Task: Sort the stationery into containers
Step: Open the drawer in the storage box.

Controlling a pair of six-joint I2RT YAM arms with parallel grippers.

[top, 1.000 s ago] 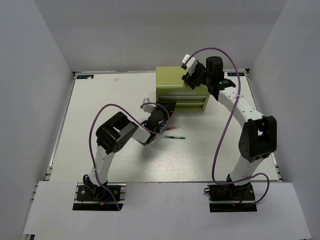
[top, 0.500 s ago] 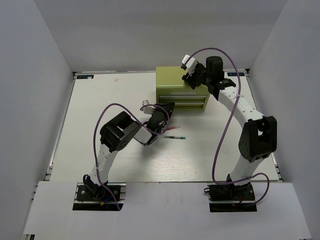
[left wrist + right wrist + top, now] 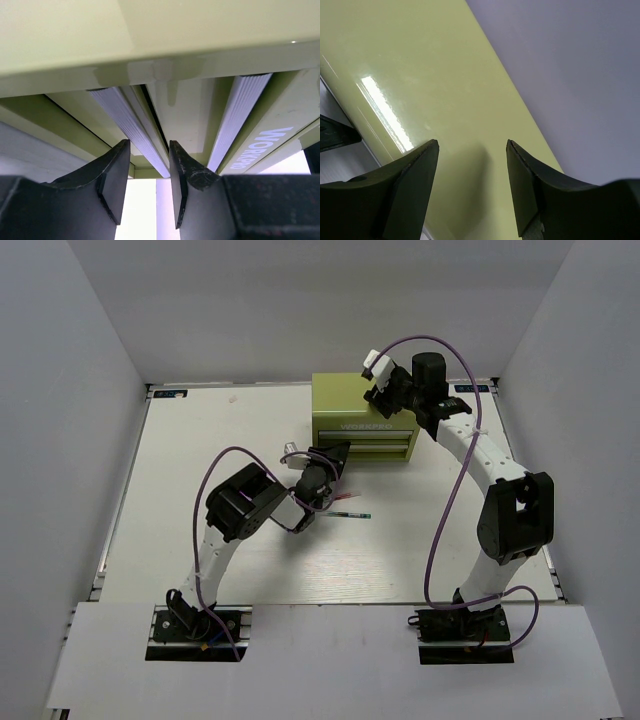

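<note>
Two dark fingers [image 3: 112,175] of the left gripper [image 3: 148,150] stand apart, straddling one ribbed drawer handle [image 3: 125,117] on the front of the olive-green tool chest [image 3: 345,400]. Whether they touch it I cannot tell. The step in hand looks like pulling a drawer open. To do it well, close squarely on that strip. Then draw straight back toward the arm's base, kept level, so the drawer neither binds nor drags the chest along. The right gripper [image 3: 380,392], its fingers spread as well, hovers close over the chest's top and could press down to steady it. A green pen [image 3: 352,513] and a red pen [image 3: 345,499] lie unsorted on the table [image 3: 200,460] just in front of the chest.
</note>
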